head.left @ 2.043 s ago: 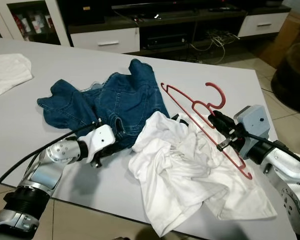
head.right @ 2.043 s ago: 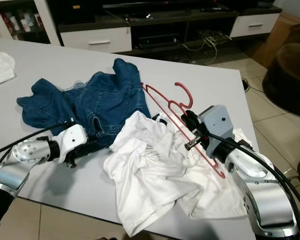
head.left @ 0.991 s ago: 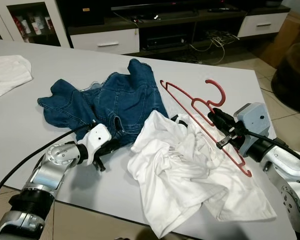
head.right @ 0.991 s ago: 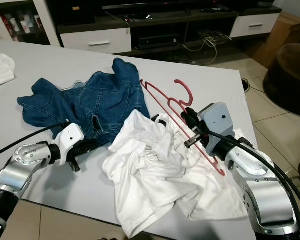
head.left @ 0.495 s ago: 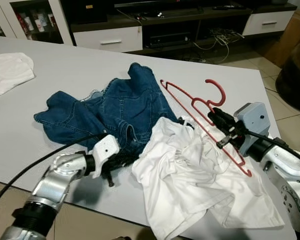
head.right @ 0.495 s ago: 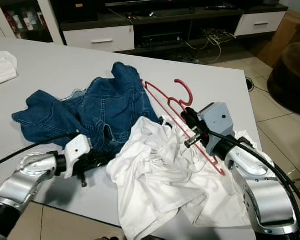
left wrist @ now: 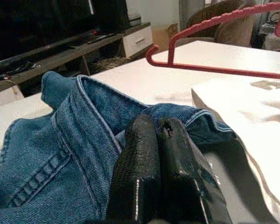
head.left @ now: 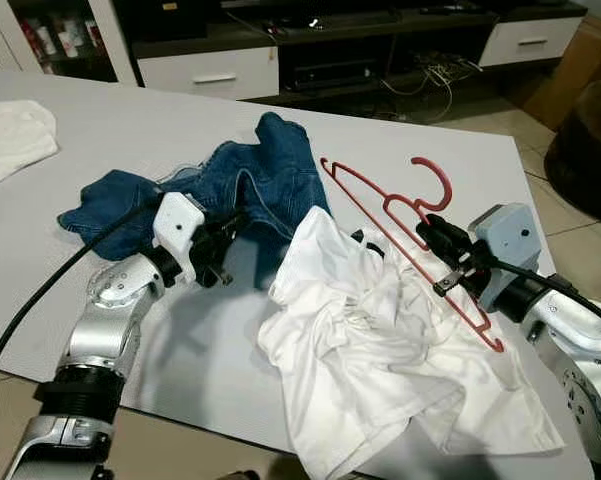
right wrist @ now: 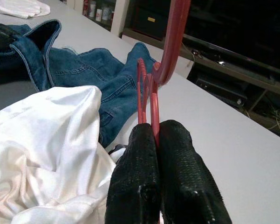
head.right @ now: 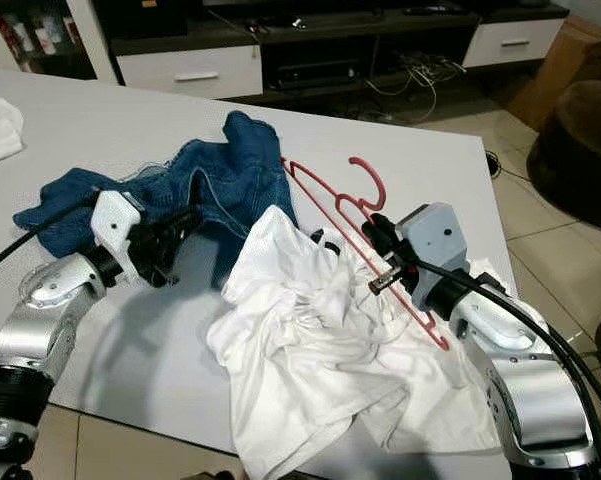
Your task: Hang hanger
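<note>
the right gripper (head.left: 442, 243) is clenched on the red hanger (head.left: 400, 220), holding it just above the white shirt (head.left: 380, 350), while the left gripper (head.left: 223, 238) pinches the jeans (head.left: 260, 185), probably to hold them open.

The red plastic hanger (head.left: 405, 235) is a thin-barred clothes hanger with an open curved hook at its top. It is held tilted above the grey table (head.left: 110, 130), hook pointing away from the robot, one shoulder arm running toward the blue jeans (head.left: 265, 185), the other slanting down toward the robot over the crumpled white shirt (head.left: 380, 340). The right gripper (head.left: 438, 243) has its black fingers clamped on the hanger's neck, just below the hook
</note>
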Controlling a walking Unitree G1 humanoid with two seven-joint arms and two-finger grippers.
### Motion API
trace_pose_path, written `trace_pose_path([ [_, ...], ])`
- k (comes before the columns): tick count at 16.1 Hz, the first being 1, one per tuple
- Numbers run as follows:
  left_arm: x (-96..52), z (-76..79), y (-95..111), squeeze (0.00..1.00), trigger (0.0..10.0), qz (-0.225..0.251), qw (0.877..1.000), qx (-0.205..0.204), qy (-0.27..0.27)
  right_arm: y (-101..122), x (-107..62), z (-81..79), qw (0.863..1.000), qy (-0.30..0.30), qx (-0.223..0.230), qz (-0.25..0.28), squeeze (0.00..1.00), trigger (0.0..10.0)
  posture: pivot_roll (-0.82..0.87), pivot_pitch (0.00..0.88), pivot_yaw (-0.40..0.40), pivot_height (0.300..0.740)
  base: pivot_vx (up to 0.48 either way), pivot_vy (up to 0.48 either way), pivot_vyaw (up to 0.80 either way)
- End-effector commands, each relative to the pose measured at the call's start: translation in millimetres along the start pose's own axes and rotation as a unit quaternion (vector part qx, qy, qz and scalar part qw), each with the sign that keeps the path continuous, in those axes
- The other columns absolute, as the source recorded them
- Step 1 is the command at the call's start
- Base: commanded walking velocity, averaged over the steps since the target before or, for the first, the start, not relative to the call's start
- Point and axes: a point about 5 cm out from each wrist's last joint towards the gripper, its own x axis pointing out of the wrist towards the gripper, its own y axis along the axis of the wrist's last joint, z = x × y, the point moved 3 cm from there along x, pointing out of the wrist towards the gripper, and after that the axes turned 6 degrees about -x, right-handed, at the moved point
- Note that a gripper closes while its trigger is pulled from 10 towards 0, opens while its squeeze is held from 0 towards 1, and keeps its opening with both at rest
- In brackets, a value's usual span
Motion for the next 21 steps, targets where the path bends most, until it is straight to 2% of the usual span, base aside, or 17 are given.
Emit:
trace_pose_path([
  [1, -0.1, -4.3, 5.2, 0.0, 0.0, 0.01, 1.0, 0.008, 0.002, 0.6, 0.0, 1.5, 1.0, -0.004, 0.004, 0.002, 0.0, 10.0, 0.01, 0.09, 0.021, 0.74, 0.0, 0.0, 0.0],
  [3, -1.9, -7.5, 8.7, 0.0, 0.0, 0.016, 1.0, 0.012, 0.001, 0.5, -0.7, 1.5, 1.0, -0.004, 0.003, 0.002, 0.0, 10.0, 0.01, 0.091, 0.02, 0.74, 0.0, 0.0, 0.0],
  [4, -4.5, -11.8, 8.0, 0.0, 0.0, 0.002, 1.0, 0.009, -0.005, 0.3, -2.9, 2.9, 1.0, -0.002, -0.004, 0.0, 0.0, 10.0, 0.01, 0.091, 0.02, 0.74, 0.0, 0.0, 0.0],
  [5, -9.6, -11.0, -0.5, 0.0, 0.0, -0.04, 0.998, 0.015, -0.036, 0.8, -7.2, 7.2, 1.0, 0.001, -0.016, -0.002, 0.0, 10.0, 0.01, 0.089, 0.022, 0.74, 0.0, 0.0, 0.0],
  [6, -12.5, -9.5, -5.3, 0.0, 0.0, -0.061, 0.997, 0.019, -0.053, 2.3, -9.6, 9.1, 1.0, 0.005, -0.023, 0.0, 0.0, 10.0, 0.01, 0.089, 0.022, 0.74, 0.0, 0.0, 0.0],
  [8, -19.0, -9.0, -14.2, 0.0, 0.0, -0.106, 0.99, 0.042, -0.085, 16.5, -22.2, 13.4, 0.998, 0.037, -0.054, 0.023, 0.0, 10.0, 0.01, 0.087, 0.027, 0.74, 0.0, 0.0, 0.0],
  [9, -18.2, -11.5, -13.8, 0.0, 0.0, -0.117, 0.987, 0.063, -0.087, 27.7, -31.3, 10.1, 0.993, 0.076, -0.077, 0.037, 0.0, 10.0, 0.0, 0.086, 0.027, 0.74, 0.0, 0.0, 0.0],
  [11, -16.8, -12.0, -15.9, 0.0, 0.0, -0.138, 0.981, 0.088, -0.1, 34.9, -37.6, 3.3, 0.989, 0.113, -0.087, 0.045, 0.0, 10.0, -0.01, 0.083, 0.028, 0.74, 0.0, 0.0, 0.0],
  [13, -14.0, -10.6, -15.4, 0.0, 0.0, -0.144, 0.979, 0.094, -0.114, 39.9, -39.5, -8.7, 0.984, 0.148, -0.078, 0.057, 0.0, 10.0, -0.01, 0.081, 0.025, 0.74, 0.0, 0.0, 0.0],
  [15, -6.6, -13.0, -4.3, 0.0, 0.0, -0.131, 0.979, 0.098, -0.123, 42.2, -41.7, -34.0, 0.973, 0.207, -0.069, 0.068, 0.0, 10.0, -0.01, 0.078, 0.025, 0.74, 0.0, 0.0, 0.0],
  [17, 0.9, -18.7, 10.7, 0.0, 0.0, -0.108, 0.982, 0.092, -0.123, 38.2, -42.1, -48.6, 0.967, 0.238, -0.061, 0.064, 0.0, 10.0, -0.01, 0.071, 0.025, 0.74, 0.0, 0.0, 0.0],
  [19, 4.1, -17.3, 19.2, 0.0, 0.0, -0.093, 0.982, 0.094, -0.136, 32.4, -35.7, -49.4, 0.969, 0.23, -0.075, 0.051, 0.0, 10.0, -0.01, 0.066, 0.027, 0.74, 0.0, 0.0, 0.0],
  [21, 3.6, -14.1, 18.9, 0.0, 0.0, -0.099, 0.977, 0.109, -0.153, 24.4, -21.1, -38.0, 0.979, 0.18, -0.095, 0.029, 0.0, 10.0, -0.01, 0.063, 0.028, 0.74, 0.0, 0.0, 0.0],
])
